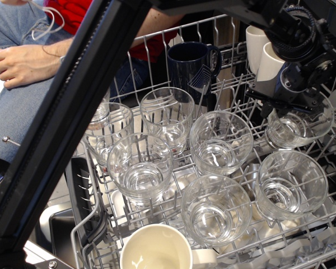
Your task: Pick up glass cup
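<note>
Several short clear glass tumblers stand upright in a wire dishwasher rack [93, 224]. The glass cup [298, 128] at the back right is tilted and raised a little off its place. My black gripper [273, 106] comes down from the upper right and sits on that cup's back-left rim, and its jaws look closed on the rim. The arm hides part of the rim. The other tumblers, such as one in the middle [221, 141] and one at the front right [291, 185], stand free.
A navy mug [191, 64] stands at the back of the rack, with cream mugs [262, 53] behind my gripper and another cream mug [155, 249] at the front. A black beam [61, 129] crosses the left foreground. A person's hand [22, 61] rests at the far left.
</note>
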Controlling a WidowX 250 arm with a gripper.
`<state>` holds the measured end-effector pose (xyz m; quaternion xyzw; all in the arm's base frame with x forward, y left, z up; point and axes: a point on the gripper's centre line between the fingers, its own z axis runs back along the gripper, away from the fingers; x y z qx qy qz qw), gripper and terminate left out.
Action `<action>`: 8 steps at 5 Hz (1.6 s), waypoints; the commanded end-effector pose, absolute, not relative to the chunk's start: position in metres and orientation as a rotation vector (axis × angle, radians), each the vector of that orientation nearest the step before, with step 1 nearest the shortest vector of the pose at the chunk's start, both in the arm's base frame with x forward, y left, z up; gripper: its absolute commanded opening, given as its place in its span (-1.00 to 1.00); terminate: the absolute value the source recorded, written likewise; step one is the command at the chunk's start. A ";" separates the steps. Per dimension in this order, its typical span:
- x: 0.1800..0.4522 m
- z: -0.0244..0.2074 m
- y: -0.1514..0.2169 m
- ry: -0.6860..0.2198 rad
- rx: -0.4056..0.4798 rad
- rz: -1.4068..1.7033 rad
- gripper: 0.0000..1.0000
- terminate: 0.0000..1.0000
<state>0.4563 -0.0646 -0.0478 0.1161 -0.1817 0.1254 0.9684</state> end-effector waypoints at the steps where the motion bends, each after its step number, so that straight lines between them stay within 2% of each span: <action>1: 0.471 0.019 -0.053 -0.321 0.196 0.255 -1.00 -1.00; 2: 0.466 0.049 -0.047 -0.276 0.134 0.257 -1.00 -1.00; 3: 0.449 0.066 -0.052 -0.261 0.073 0.233 -1.00 -1.00; 4: 0.449 0.091 -0.053 -0.227 0.012 0.223 -1.00 -1.00; 5: 0.453 0.115 -0.055 -0.232 -0.069 0.216 -1.00 -1.00; 7: 0.445 0.141 -0.059 -0.279 -0.185 0.152 -1.00 -1.00; 8: 0.444 0.142 -0.057 -0.305 -0.175 0.121 -1.00 1.00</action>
